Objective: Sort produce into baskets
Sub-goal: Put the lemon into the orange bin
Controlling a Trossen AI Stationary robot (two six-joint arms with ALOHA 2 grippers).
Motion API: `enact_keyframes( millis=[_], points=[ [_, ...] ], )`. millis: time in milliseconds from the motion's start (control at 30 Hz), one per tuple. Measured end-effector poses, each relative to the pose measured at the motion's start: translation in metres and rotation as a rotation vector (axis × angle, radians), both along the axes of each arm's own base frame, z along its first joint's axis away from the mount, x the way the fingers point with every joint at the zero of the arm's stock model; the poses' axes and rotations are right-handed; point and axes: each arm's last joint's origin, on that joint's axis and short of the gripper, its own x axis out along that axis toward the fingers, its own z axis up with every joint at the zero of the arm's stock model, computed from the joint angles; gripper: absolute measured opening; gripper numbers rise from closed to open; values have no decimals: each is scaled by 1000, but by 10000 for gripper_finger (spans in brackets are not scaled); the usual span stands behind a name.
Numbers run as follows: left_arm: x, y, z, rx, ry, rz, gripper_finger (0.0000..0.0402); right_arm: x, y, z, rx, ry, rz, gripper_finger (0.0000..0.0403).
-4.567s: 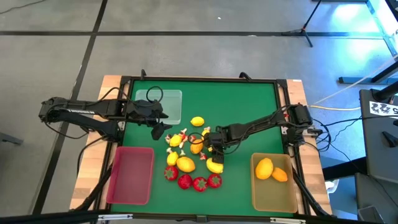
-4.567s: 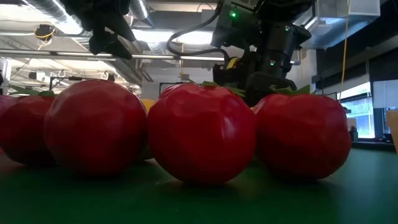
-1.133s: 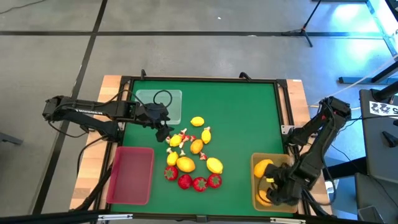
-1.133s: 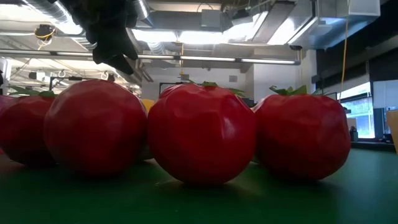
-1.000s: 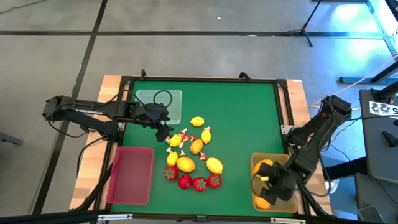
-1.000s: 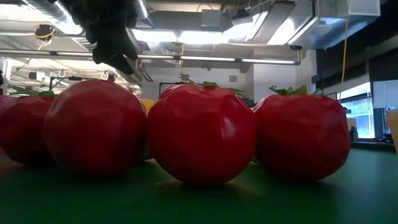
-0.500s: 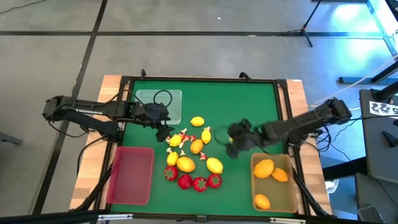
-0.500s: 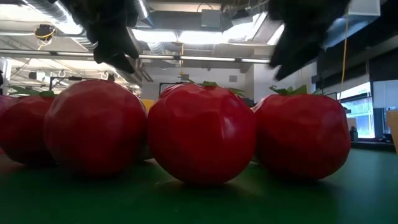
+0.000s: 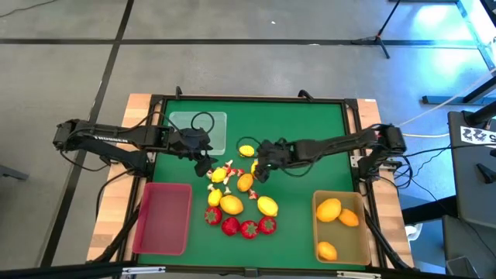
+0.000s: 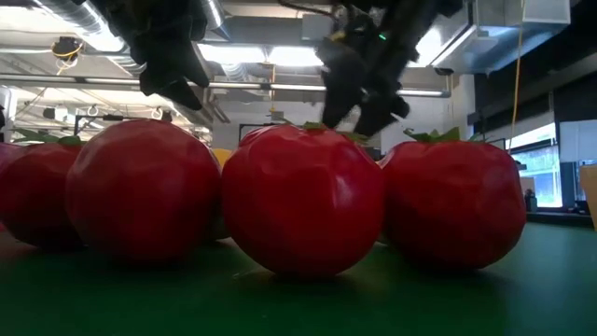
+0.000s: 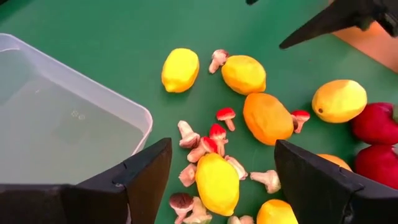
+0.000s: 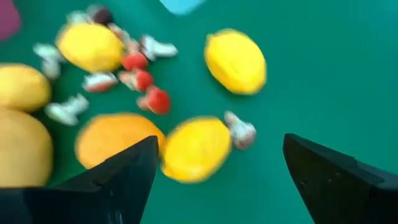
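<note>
The produce lies in a heap at the table's middle: lemons [image 9: 231, 204], an orange fruit [image 9: 245, 182], tomatoes [image 9: 249, 229] and small mushroom bits [image 11: 217, 132]. My right gripper [image 9: 260, 168] hangs open above the heap's far right part, over a lemon [image 12: 196, 148] and the orange fruit [image 12: 118, 138]. My left gripper [image 9: 204, 163] stands open over the heap's left part, beside the clear basket [image 9: 200, 130], with a lemon [image 11: 217, 183] below its fingers. Neither touches anything. The tomatoes [image 10: 303, 201] fill the low view.
The tan basket [image 9: 363, 232] at the near right holds two lemons [image 9: 329, 209] and an orange fruit [image 9: 349, 218]. The red basket [image 9: 163, 218] sits at the near left. Bare green mat lies at the far right of the table.
My right gripper has swung from over the tan basket toward the table's left and far side, turning as it went, and now hangs over the heap. A lemon lies at the tan basket's near end where the gripper was.
</note>
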Motion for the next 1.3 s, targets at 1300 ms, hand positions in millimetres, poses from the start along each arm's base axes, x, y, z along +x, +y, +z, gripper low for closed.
enact_keyframes(
  millis=[1300],
  points=[
    [0,0,0,8,2,-5,279,34,-8,-23,-483,337,1162,342]
  ],
)
